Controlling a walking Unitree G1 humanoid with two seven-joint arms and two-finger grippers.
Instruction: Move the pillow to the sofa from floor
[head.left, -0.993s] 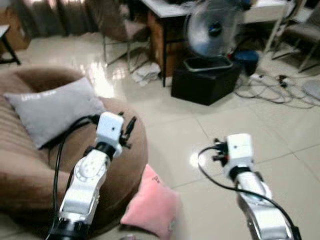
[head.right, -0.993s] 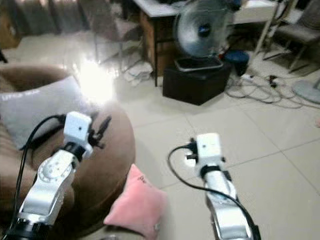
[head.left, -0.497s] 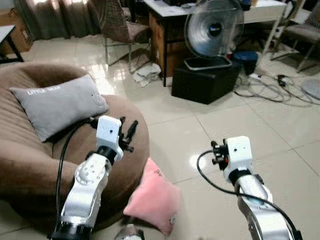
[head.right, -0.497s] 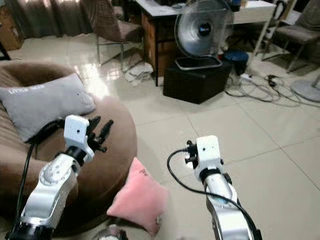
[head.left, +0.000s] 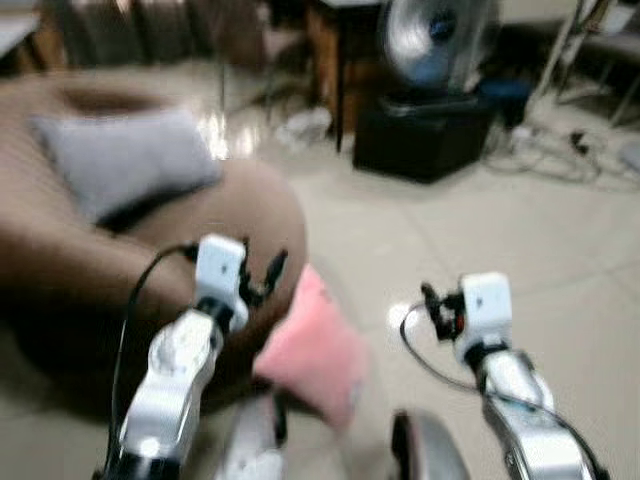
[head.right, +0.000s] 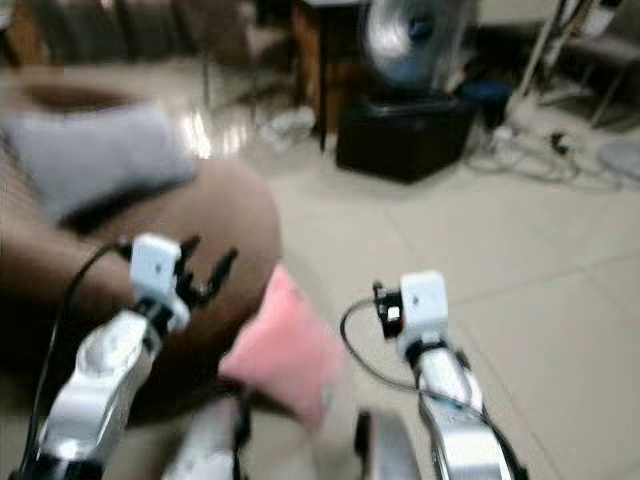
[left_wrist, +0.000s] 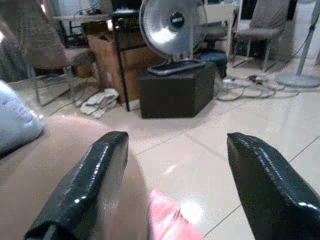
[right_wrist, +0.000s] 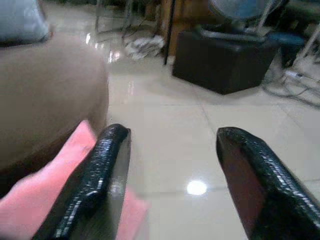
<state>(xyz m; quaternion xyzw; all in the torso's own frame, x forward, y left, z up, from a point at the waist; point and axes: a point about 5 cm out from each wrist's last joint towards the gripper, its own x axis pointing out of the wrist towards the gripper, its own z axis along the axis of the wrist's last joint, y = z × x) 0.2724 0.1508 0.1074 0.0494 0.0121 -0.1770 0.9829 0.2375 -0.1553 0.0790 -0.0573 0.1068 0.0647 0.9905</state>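
A pink pillow (head.left: 312, 348) lies on the tiled floor, leaning against the front of the brown round sofa (head.left: 90, 250). Both views from the head are blurred. My left gripper (head.left: 262, 278) hovers open over the sofa's front edge, just left of the pink pillow. My right gripper (head.left: 432, 304) hangs open above the floor to the pillow's right. In the left wrist view the pillow (left_wrist: 171, 220) sits low between the open fingers (left_wrist: 95, 175). The right wrist view has the pillow (right_wrist: 40, 200) beside the sofa (right_wrist: 45, 95), with the gripper (right_wrist: 170, 132) empty.
A grey pillow (head.left: 125, 160) rests on the sofa. Behind stand a fan (head.left: 430, 40) on a black box (head.left: 425, 130), a desk, chairs, and cables (head.left: 545, 150) on the floor at the right. Bare tiles lie to the right of the pink pillow.
The whole picture has shifted and blurred, so the camera has moved; the pink pillow now sits higher in view. Both grippers hold the same open pose. My legs show at the bottom.
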